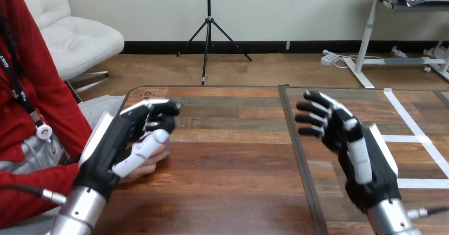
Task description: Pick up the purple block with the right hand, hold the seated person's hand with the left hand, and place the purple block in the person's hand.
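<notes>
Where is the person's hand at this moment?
In the head view, the person's hand rests at the left side of the table, partly covered by the open left hand.

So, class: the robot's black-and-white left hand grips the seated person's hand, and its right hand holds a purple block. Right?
Not quite: the head view shows the right hand open and empty. The left hand does not grip the person's hand.
</notes>
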`<state>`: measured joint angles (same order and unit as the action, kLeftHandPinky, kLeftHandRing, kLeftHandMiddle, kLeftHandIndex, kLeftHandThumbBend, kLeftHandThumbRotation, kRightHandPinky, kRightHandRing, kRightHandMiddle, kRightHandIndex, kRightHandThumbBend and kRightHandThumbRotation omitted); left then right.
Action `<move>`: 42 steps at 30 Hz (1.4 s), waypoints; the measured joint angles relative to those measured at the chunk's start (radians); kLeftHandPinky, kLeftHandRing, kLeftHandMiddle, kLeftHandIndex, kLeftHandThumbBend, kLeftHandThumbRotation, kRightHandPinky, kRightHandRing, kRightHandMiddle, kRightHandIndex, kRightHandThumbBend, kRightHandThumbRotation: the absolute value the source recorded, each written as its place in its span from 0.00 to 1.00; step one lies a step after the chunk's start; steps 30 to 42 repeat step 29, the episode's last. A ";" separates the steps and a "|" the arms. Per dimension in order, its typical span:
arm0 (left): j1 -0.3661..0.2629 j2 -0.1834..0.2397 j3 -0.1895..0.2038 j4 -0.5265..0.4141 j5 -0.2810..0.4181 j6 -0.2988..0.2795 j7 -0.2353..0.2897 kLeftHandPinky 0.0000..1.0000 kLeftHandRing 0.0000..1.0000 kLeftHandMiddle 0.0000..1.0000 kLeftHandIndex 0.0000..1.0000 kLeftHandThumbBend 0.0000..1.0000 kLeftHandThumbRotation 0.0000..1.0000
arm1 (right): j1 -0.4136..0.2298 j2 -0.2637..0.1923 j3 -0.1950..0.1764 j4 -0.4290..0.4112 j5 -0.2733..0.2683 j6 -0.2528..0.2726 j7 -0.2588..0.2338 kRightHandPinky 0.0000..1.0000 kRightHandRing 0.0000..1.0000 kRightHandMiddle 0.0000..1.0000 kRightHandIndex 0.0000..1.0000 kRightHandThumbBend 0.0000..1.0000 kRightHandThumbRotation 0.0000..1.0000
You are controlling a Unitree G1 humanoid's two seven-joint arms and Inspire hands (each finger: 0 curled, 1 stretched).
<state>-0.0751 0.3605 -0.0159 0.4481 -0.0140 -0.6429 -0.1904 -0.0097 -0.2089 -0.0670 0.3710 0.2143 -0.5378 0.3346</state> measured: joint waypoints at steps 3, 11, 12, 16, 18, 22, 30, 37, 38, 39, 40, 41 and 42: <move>0.001 -0.019 0.011 0.042 -0.050 -0.019 -0.031 0.60 0.70 0.71 0.66 0.59 0.77 | 0.003 0.012 -0.013 0.038 0.018 -0.015 0.012 0.72 0.76 0.80 0.82 0.84 1.00; 0.001 -0.077 0.046 0.157 -0.150 -0.083 -0.103 0.54 0.66 0.67 0.64 0.58 0.74 | 0.003 0.029 -0.036 0.163 0.033 -0.075 0.040 0.70 0.76 0.80 0.81 0.83 1.00; 0.001 -0.085 0.051 0.173 -0.163 -0.092 -0.113 0.53 0.65 0.67 0.64 0.58 0.73 | 0.003 0.030 -0.038 0.180 0.033 -0.082 0.042 0.70 0.76 0.80 0.81 0.83 1.00; 0.000 -0.118 0.073 0.230 -0.216 -0.125 -0.152 0.50 0.62 0.65 0.63 0.59 0.71 | 0.001 0.034 -0.049 0.245 0.032 -0.109 0.052 0.71 0.76 0.80 0.81 0.84 1.00; -0.002 -0.138 0.085 0.254 -0.240 -0.137 -0.166 0.50 0.61 0.64 0.62 0.60 0.71 | 0.001 0.036 -0.055 0.275 0.032 -0.120 0.055 0.70 0.76 0.79 0.81 0.84 1.00; -0.006 -0.172 0.111 0.293 -0.278 -0.151 -0.191 0.49 0.61 0.63 0.62 0.61 0.69 | 0.000 0.042 -0.066 0.320 0.032 -0.132 0.055 0.70 0.76 0.79 0.80 0.84 1.00; -0.022 -0.220 0.152 0.350 -0.328 -0.162 -0.231 0.49 0.59 0.62 0.61 0.57 0.65 | -0.008 0.053 -0.083 0.374 0.040 -0.136 0.055 0.69 0.75 0.78 0.80 0.85 1.00; -0.022 -0.220 0.152 0.350 -0.328 -0.162 -0.231 0.49 0.59 0.62 0.61 0.57 0.65 | -0.008 0.053 -0.083 0.374 0.040 -0.136 0.055 0.69 0.75 0.78 0.80 0.85 1.00; -0.022 -0.220 0.152 0.350 -0.328 -0.162 -0.231 0.49 0.59 0.62 0.61 0.57 0.65 | -0.008 0.053 -0.083 0.374 0.040 -0.136 0.055 0.69 0.75 0.78 0.80 0.85 1.00; -0.022 -0.220 0.152 0.350 -0.328 -0.162 -0.231 0.49 0.59 0.62 0.61 0.57 0.65 | -0.008 0.053 -0.083 0.374 0.040 -0.136 0.055 0.69 0.75 0.78 0.80 0.85 1.00; -0.022 -0.220 0.152 0.350 -0.328 -0.162 -0.231 0.49 0.59 0.62 0.61 0.57 0.65 | -0.008 0.053 -0.083 0.374 0.040 -0.136 0.055 0.69 0.75 0.78 0.80 0.85 1.00; -0.022 -0.220 0.152 0.350 -0.328 -0.162 -0.231 0.49 0.59 0.62 0.61 0.57 0.65 | -0.008 0.053 -0.083 0.374 0.040 -0.136 0.055 0.69 0.75 0.78 0.80 0.85 1.00; -0.022 -0.220 0.152 0.350 -0.328 -0.162 -0.231 0.49 0.59 0.62 0.61 0.57 0.65 | -0.008 0.053 -0.083 0.374 0.040 -0.136 0.055 0.69 0.75 0.78 0.80 0.85 1.00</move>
